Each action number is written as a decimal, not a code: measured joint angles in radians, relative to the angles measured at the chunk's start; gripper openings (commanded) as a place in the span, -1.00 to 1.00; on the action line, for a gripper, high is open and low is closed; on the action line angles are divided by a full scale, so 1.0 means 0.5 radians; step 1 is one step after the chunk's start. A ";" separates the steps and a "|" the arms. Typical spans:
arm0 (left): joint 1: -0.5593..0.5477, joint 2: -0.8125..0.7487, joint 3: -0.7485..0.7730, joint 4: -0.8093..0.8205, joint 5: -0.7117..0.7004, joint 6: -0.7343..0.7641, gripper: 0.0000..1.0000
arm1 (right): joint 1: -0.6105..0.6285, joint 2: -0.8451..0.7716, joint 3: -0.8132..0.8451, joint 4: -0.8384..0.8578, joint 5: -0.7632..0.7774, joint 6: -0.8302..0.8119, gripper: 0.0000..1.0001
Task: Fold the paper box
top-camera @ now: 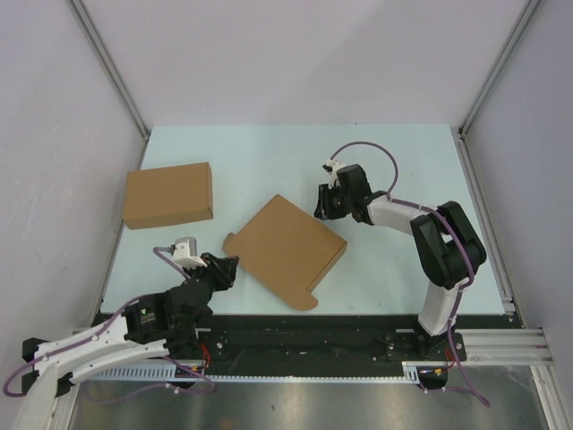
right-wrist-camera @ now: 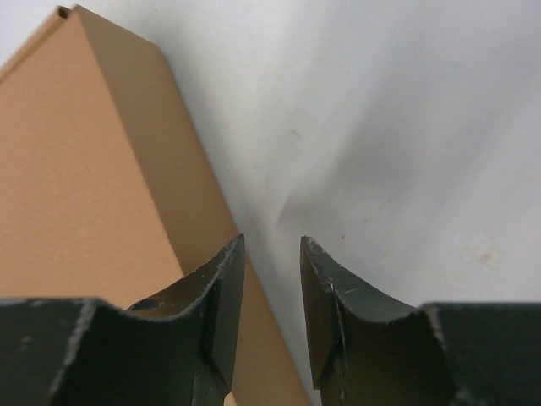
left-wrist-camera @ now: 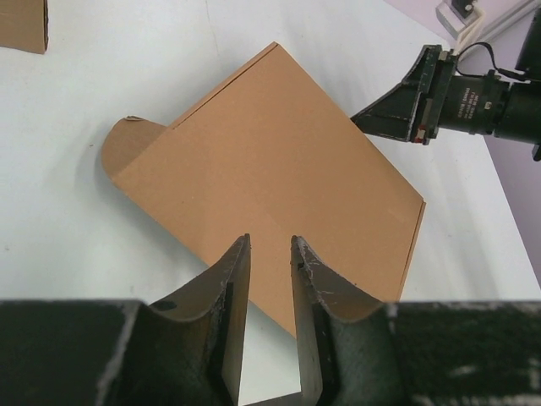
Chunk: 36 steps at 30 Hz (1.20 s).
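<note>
Top external view is showing the pale blue table (top-camera: 269,152) bearing the flat brown cardboard paper box (top-camera: 288,249), with a plain brown cardboard box (top-camera: 168,194) lying well to its upper left. The black left gripper (top-camera: 226,269) and right gripper (top-camera: 322,204) are flanking the paper box, jaws narrowly parted, empty.

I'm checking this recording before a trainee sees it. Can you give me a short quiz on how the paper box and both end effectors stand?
1. True or false: the left end effector is clamped on the paper box.
2. Where is the plain cardboard box? A) lying apart at the far left of the table; B) stacked on the paper box; C) held by the right end effector.
3. In the top view, how many rounded tabs stick out of the paper box?

Key: 1 false, its fingers are parted and hold nothing. 2 A. 3 two.
</note>
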 measured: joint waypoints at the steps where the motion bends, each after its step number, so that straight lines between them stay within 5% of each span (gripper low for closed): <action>1: 0.000 -0.011 -0.001 -0.012 0.002 -0.007 -0.38 | 0.005 -0.019 -0.018 -0.002 0.037 0.003 -0.25; 9: 0.000 -0.064 -0.043 -0.037 0.002 -0.042 -0.38 | 0.103 -0.309 -0.046 0.094 0.110 0.014 -0.60; 15: 0.000 -0.063 -0.082 -0.037 0.016 -0.064 -0.38 | 0.150 -0.216 -0.044 0.119 -0.042 0.036 -0.99; 36: 0.000 -0.043 -0.096 -0.041 0.055 -0.130 -0.38 | 0.035 0.043 0.018 0.265 -0.295 0.056 -1.00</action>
